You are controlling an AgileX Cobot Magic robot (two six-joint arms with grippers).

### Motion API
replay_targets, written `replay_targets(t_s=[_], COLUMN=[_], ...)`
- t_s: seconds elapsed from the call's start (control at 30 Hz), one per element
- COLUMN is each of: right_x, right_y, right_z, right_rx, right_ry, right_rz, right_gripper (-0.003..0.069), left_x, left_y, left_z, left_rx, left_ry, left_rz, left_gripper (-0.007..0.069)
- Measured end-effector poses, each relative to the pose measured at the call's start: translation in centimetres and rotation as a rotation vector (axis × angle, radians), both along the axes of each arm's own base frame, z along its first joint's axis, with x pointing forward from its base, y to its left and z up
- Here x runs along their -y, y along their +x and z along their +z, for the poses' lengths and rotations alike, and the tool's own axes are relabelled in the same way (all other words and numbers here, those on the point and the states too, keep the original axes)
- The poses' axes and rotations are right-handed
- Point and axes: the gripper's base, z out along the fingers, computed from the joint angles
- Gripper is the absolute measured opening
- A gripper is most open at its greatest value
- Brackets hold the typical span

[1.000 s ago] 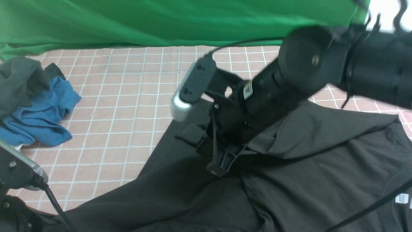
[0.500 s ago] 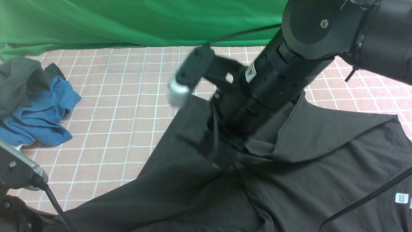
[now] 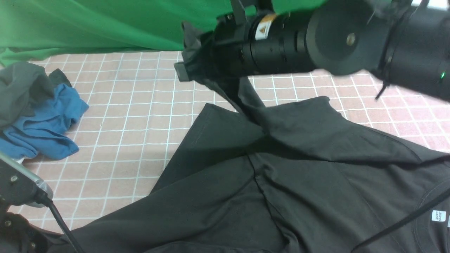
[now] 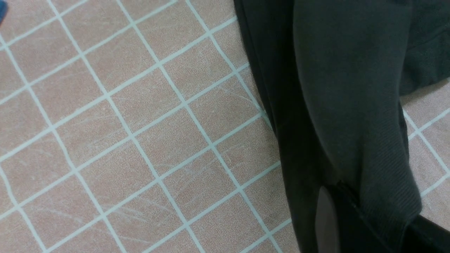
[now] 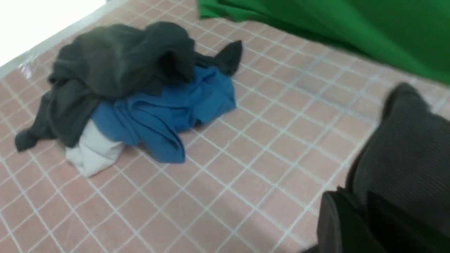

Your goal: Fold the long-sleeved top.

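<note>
Up goes the right gripper (image 3: 184, 63) since a second ago, and its jaws pinch a bit of the long-sleeved top (image 3: 316, 168). The rest lies on the tiled table (image 3: 133, 105), front right. From the left wrist, the left gripper (image 4: 365, 228) is clamped on the top's black cloth too. From the right wrist, a blue garment (image 5: 165, 112) lies far off under a dark grey garment (image 5: 116, 59).

Clutter at my far left.
A dark grey-green garment (image 3: 21, 88) lies heaped over a blue garment (image 3: 45, 130), with what I take for a white cloth (image 5: 93, 151) under them, on pink tiles (image 3: 133, 105) before a green backdrop (image 3: 105, 24).
</note>
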Motion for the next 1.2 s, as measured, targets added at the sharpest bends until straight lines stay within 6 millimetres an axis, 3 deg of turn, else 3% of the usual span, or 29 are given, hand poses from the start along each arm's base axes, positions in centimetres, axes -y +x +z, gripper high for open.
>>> replay_targets(t_s=[0.13, 0.27, 0.4, 0.53, 0.67, 0.73, 0.77, 0.9, 1.07, 1.2], right_x=[0.1, -1.8, -3.2, -2.1, 1.0, 4.3, 4.5, 12.2, 20.5, 24.6], right_y=[-1.3, -4.7, -6.9, -5.9, -2.7, 0.7, 1.0, 5.8, 7.6, 7.6], right_z=[-3.5, -5.2, -4.9, -3.9, -4.1, -5.3, -5.4, -7.6, -8.8, -10.0], right_rx=[-0.207, -0.338, -0.212, -0.043, 0.073, 0.014, 0.004, -0.214, -0.444, -0.614], right_ry=[-0.012, -0.098, -0.226, -0.363, -0.584, -0.670, -0.672, -0.678, -0.635, -0.594], right_rz=[-0.038, 0.081, 0.278, 0.318, 0.285, 0.190, 0.180, -0.098, -0.351, -0.467], right_gripper=[0.0150, 0.0340, 0.0471, 0.0496, 0.0499, 0.0498, 0.0498, 0.0498, 0.0501, 0.0533], left_x=[0.0, 0.0, 0.0, 0.0, 0.0, -0.1, -0.1, -0.1, -0.1, -0.2], left_y=[0.0, 0.0, 0.0, 0.0, 0.0, 0.0, 0.0, 0.0, 0.0, 0.0], left_z=[0.0, 0.0, 0.0, 0.0, 0.0, 0.0, 0.0, -0.1, -0.1, -0.1], left_rx=[0.000, 0.001, 0.004, 0.003, 0.001, -0.001, -0.001, -0.003, -0.003, -0.003], left_ry=[0.000, 0.000, 0.003, 0.003, 0.004, 0.012, 0.013, 0.018, 0.018, 0.022], left_rz=[0.000, 0.000, 0.001, 0.002, 0.001, 0.000, 0.000, -0.001, -0.001, -0.002], left_gripper=[0.0021, 0.0021, 0.0021, 0.0021, 0.0021, 0.0021, 0.0021, 0.0021, 0.0021, 0.0021])
